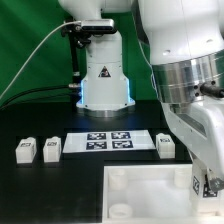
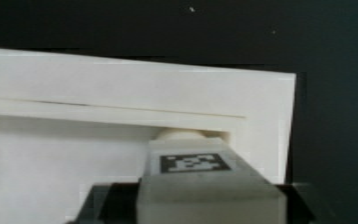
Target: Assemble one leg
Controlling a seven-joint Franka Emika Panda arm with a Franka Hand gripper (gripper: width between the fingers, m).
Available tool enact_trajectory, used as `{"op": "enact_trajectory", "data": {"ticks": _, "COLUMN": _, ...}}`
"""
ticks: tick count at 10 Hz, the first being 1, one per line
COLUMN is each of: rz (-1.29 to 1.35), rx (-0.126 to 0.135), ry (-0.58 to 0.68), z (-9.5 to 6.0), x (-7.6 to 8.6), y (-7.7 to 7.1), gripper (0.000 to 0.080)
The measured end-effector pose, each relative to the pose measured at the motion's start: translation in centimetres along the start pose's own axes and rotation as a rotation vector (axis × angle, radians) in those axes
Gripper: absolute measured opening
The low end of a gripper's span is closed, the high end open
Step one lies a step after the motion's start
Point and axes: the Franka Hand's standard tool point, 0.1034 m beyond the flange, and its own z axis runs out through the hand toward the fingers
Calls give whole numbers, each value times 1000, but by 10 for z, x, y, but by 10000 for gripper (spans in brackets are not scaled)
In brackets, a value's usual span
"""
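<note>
Tool (image 2: 194,203): we see it closed on the leg, with a dark finger (image 2: 108,205) on each side of the block and no gap showing between them and it.
Leg (image 2: 194,163): it is held in the tool with its black-and-white tag facing the wrist camera. In the exterior view it shows as a tagged white block at the near right, partly hidden by the arm.
Leg's tip: a small rounded pale bit (image 2: 194,131) sits just beyond the tag, against a raised ridge of the white panel. We cannot tell whether it belongs to the leg or to the panel.
White panel (image 1: 150,195): this large square tray-like piece lies on the near part of the counter. Two round sockets show along its left side, and the held leg is at its right edge.
Arm (image 1: 190,80): it is big and white, fills the exterior view's right side and reaches down toward the panel.
Right loose leg (image 1: 166,145): it stands on the counter just right of the marker board, apart from the panel.
Marker board (image 1: 110,142): it lies flat at mid-counter, beyond the panel.
Left loose legs: one (image 1: 51,148) stands near the board's left end, and another (image 1: 25,150) stands just left of it.
Counter (image 1: 40,190): it is black.
Robot base (image 1: 105,85): it sits at the far centre, in front of a green backdrop (image 1: 30,40).
</note>
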Motion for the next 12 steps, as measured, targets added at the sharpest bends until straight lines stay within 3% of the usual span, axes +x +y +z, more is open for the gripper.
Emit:
{"op": "enact_trajectory", "data": {"ticks": 1, "rz": -227, "rx": -26, "ry": 17, "z": 2, "x": -3, "y": 4, "gripper": 378}}
{"op": "enact_trajectory", "data": {"ticks": 2, "rz": -419, "rx": -55, "ry": 26, "z": 1, "x": -8, "y": 5, "gripper": 558}}
{"op": "enact_trajectory", "data": {"ticks": 3, "rz": -468, "rx": -47, "ry": 25, "z": 1, "x": -6, "y": 4, "gripper": 621}}
{"op": "enact_trajectory", "data": {"ticks": 5, "rz": -666, "rx": -52, "ry": 23, "z": 1, "x": -4, "y": 4, "gripper": 645}}
{"op": "enact_trajectory", "data": {"ticks": 6, "rz": -737, "rx": -53, "ry": 21, "z": 1, "x": -4, "y": 4, "gripper": 645}}
{"op": "enact_trajectory", "data": {"ticks": 8, "rz": -1185, "rx": -112, "ry": -3, "z": -4, "x": 1, "y": -3, "gripper": 649}}
{"op": "enact_trajectory", "data": {"ticks": 9, "rz": -1297, "rx": -110, "ry": -8, "z": -5, "x": -2, "y": -6, "gripper": 649}}
{"op": "enact_trajectory", "data": {"ticks": 10, "rz": -1338, "rx": -111, "ry": -10, "z": -4, "x": 0, "y": -5, "gripper": 528}}
{"op": "enact_trajectory", "data": {"ticks": 11, "rz": -1288, "rx": -109, "ry": -9, "z": -4, "x": 0, "y": -5, "gripper": 528}}
{"op": "enact_trajectory", "data": {"ticks": 12, "rz": -1293, "rx": -109, "ry": -9, "z": -4, "x": 0, "y": -5, "gripper": 389}}
